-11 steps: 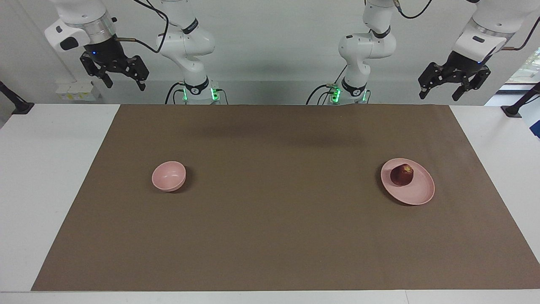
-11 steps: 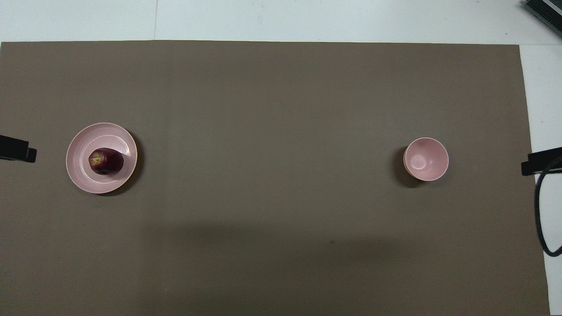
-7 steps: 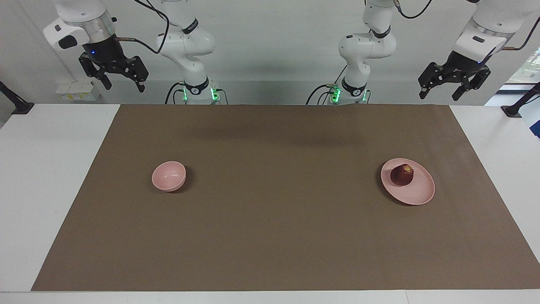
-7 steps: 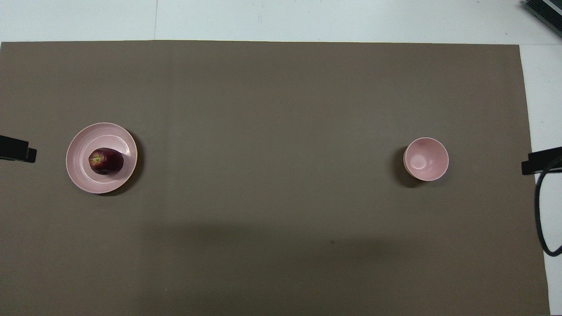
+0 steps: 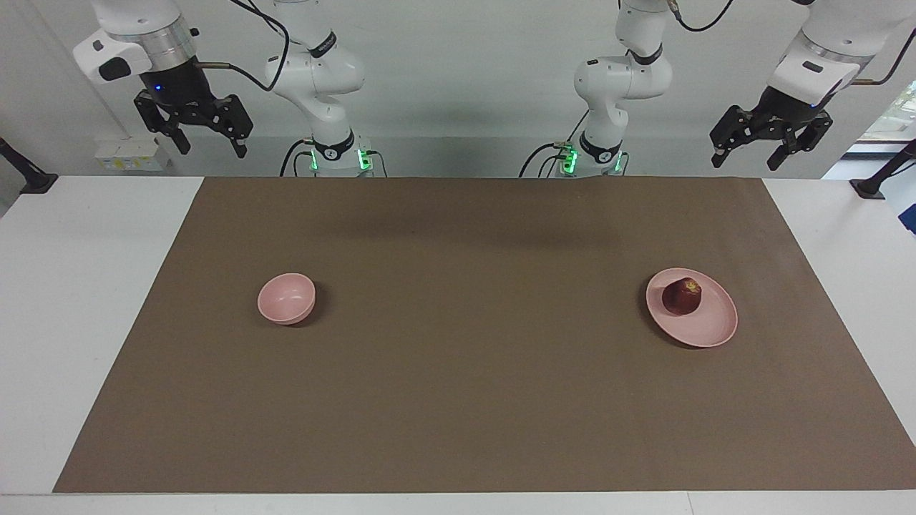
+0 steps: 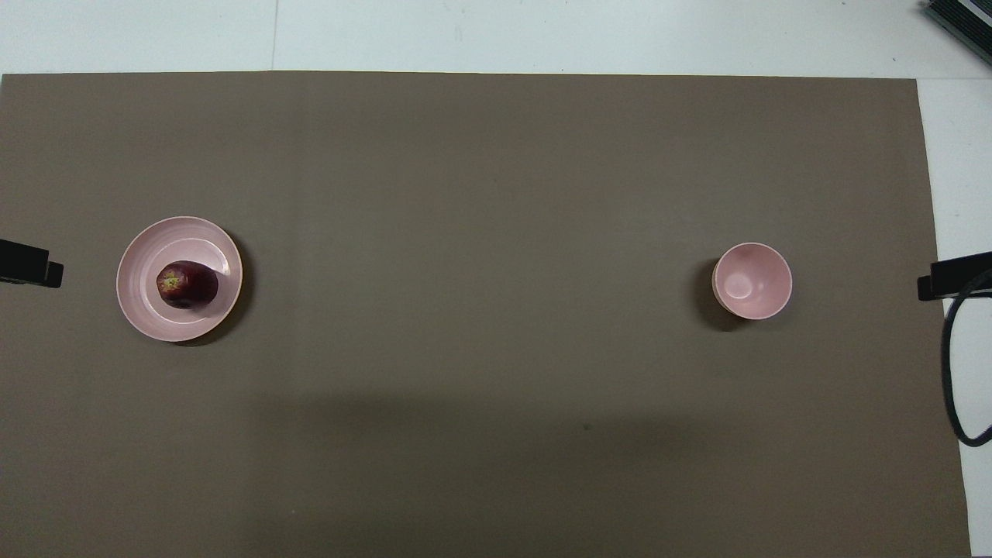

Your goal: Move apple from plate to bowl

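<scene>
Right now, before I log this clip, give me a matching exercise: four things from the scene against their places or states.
Things:
1. apple
2. bowl
3. left gripper
4. plate

Places or states:
A. empty, toward the right arm's end
B. open, raised, holding nothing
C. lying on the plate
D. flat on the brown mat, toward the left arm's end

Pairs: 1-C, 2-A, 3-B, 4-D

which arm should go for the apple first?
Left. The apple sits on the plate at the left arm's end of the table, and the left gripper hangs open there. The right gripper, also open, is up at the bowl's end.
</scene>
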`<state>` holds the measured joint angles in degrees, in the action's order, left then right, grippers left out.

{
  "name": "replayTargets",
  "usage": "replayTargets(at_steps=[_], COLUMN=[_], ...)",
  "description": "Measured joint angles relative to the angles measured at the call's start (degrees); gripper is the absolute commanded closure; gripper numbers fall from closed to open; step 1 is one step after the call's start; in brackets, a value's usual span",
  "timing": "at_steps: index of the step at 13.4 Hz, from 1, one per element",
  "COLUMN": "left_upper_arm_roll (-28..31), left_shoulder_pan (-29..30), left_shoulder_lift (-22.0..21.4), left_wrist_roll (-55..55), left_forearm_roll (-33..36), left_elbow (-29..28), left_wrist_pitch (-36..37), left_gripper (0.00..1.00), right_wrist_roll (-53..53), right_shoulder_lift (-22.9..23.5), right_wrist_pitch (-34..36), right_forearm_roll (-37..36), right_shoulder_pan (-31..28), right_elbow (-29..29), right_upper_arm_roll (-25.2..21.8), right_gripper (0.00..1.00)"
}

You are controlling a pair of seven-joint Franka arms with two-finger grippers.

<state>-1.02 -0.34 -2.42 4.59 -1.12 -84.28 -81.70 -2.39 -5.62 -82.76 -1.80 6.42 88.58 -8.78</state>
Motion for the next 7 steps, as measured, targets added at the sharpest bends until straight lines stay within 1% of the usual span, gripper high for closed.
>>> replayTargets(at_steps=[4,7], left_upper_arm_roll=[0.0,0.1], left_shoulder_pan=[0.0,0.0], left_shoulder_lift=[0.0,0.0], left_wrist_roll=[0.0,0.3], left_forearm_roll=[0.0,0.0], left_elbow=[0.0,-0.7], left_wrist_pitch=[-1.3,-4.8], left_gripper=[0.0,0.0], right_wrist_roll=[0.0,0.0], right_shoulder_lift=[-0.3,-0.5], right_wrist_pitch=[0.0,0.0], right_forearm_roll=[0.4,0.4], right_shoulder_pan=[0.2,0.2], right_elbow=[0.7,0.8], right_upper_arm_roll=[0.0,0.1], right_gripper=[0.0,0.0])
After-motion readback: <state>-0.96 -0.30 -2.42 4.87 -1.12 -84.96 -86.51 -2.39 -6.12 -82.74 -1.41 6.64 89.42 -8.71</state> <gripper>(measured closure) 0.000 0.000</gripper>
